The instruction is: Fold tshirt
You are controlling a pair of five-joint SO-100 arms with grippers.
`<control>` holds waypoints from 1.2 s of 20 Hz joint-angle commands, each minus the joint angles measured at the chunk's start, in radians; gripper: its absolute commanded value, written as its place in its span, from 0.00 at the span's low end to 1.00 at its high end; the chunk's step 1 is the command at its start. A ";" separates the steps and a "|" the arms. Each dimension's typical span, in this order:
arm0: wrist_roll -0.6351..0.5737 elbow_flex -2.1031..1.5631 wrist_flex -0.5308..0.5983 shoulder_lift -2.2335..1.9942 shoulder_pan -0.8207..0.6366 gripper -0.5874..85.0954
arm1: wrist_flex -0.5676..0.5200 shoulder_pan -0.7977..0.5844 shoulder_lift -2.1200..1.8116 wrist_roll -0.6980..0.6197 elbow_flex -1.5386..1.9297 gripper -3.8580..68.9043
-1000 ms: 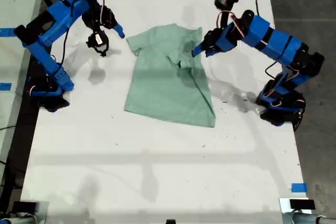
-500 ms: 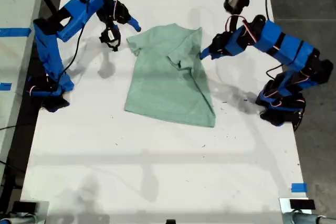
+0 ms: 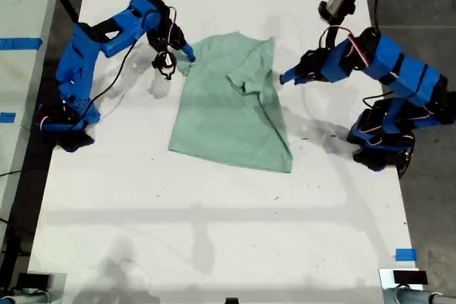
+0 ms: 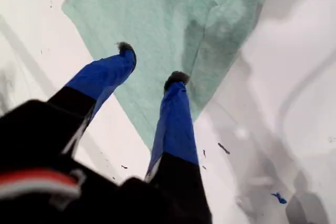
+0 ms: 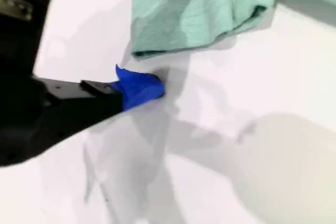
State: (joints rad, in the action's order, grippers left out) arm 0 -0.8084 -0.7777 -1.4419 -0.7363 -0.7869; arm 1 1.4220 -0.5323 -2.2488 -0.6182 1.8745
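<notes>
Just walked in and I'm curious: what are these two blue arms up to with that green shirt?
Two robot arms are folding a pale green tshirt lying on a white table. One side is already folded over toward the middle. My first gripper, on the exterior view's right, is open beside that folded edge and holds nothing. My second gripper, on the exterior view's left, sits on the table next to the other sleeve, not yet gripping it.

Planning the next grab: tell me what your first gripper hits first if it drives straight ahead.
The tshirt. Open, my first gripper points at the cloth near its folded edge, with nothing between in its wrist view. How high it hangs above the cloth is unclear.
</notes>
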 commanded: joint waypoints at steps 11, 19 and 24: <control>-0.002 0.054 0.031 -0.003 0.002 0.01 | -0.040 0.002 -0.153 0.028 0.127 0.24; 0.012 0.051 -0.014 -0.339 0.120 0.01 | -0.044 -0.009 -0.155 0.023 0.147 0.23; 0.009 0.054 0.140 -0.350 0.264 0.01 | -0.048 -0.006 -0.155 0.023 0.152 0.23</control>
State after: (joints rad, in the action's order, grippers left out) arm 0 -0.8099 -0.7501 -1.3652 -1.0247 -0.5783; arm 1 1.4097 -0.5323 -2.3731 -0.5906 2.0325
